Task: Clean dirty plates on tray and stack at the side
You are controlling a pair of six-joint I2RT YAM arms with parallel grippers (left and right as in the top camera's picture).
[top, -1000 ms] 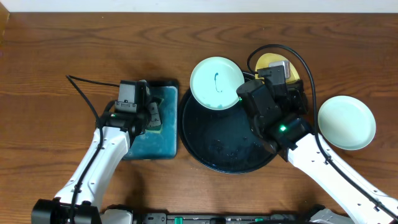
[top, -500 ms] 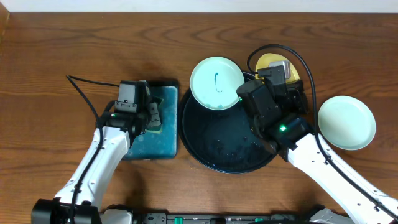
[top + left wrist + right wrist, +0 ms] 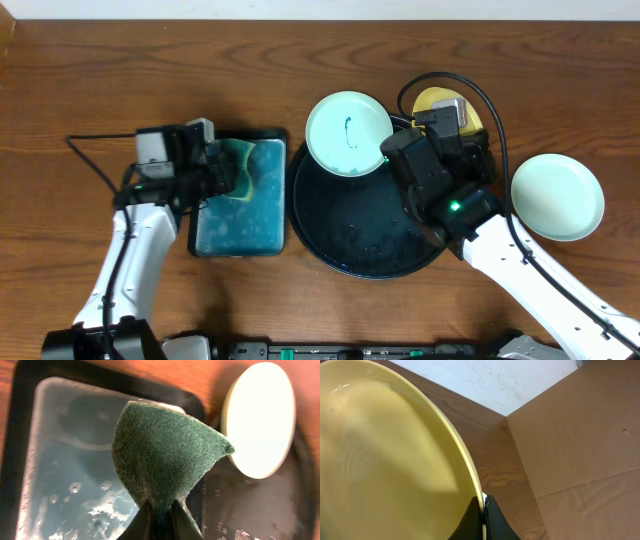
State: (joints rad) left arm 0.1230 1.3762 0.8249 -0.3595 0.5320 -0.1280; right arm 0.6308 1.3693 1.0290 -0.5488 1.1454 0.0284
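Three plates to account for, two placed at the tray's edge. Nearest me, off the tray's right side, the clean mint plate (image 3: 557, 196) sits alone on the desk (image 3: 80, 80), well apart from the rim. Off the tray's left side is the basin (image 3: 235, 225) of blue-green water. Over its far end my left tool (image 3: 161, 515) is pinched tight on a green sponge (image 3: 165, 455) — the pad fans out past the fingertips, over the water. At the tray's far-left edge the smeared mint plate (image 3: 347, 132) overlaps the rim, with a dark teal mark near its centre. At the far-right edge my right tool (image 3: 484, 510) is clamped on the rim of the yellow plate (image 3: 380, 460) — the wrist covers most of it from overhead, so I cannot tell whether it rests on anything.
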